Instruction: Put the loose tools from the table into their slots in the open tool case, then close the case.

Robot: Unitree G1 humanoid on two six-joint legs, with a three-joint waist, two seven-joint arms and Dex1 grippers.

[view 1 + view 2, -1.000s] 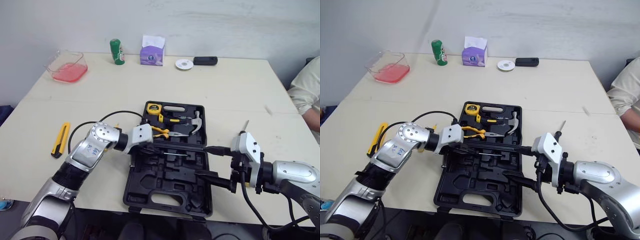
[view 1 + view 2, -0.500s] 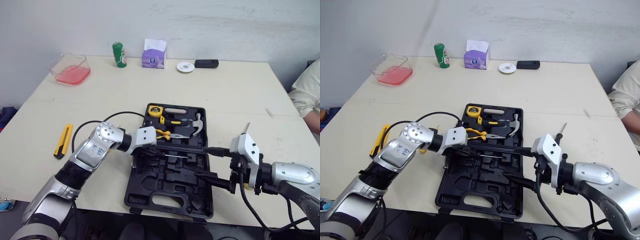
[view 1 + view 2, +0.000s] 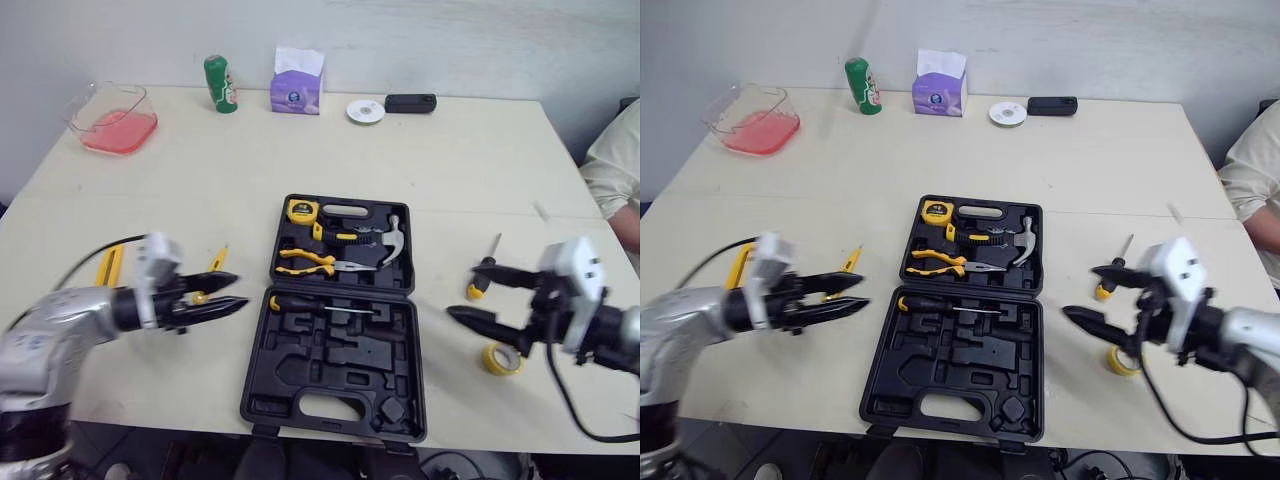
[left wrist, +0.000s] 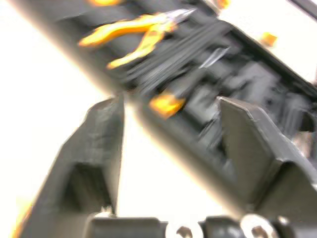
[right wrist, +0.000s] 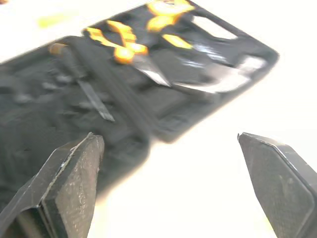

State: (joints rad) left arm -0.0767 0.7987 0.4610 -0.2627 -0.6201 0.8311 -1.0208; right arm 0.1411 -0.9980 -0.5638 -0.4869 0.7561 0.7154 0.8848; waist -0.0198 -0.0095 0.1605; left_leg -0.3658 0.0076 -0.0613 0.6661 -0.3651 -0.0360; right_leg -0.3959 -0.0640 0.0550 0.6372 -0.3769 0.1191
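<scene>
Black moulded plastic tool case (image 3: 335,358), left pincer (image 3: 232,290) and right pincer (image 3: 466,292) spread apart, empty

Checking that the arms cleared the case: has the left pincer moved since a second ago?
Yes. The left pincer pulled leftward: it was at the left edge of the tool case; now it hangs open over the table, apart from it.

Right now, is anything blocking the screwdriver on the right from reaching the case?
Nothing visible does. The screwdriver lies on bare table just right of the tool case, beside the open right gripper. The yellow tape roll sits nearer the robot, off that path.
</scene>
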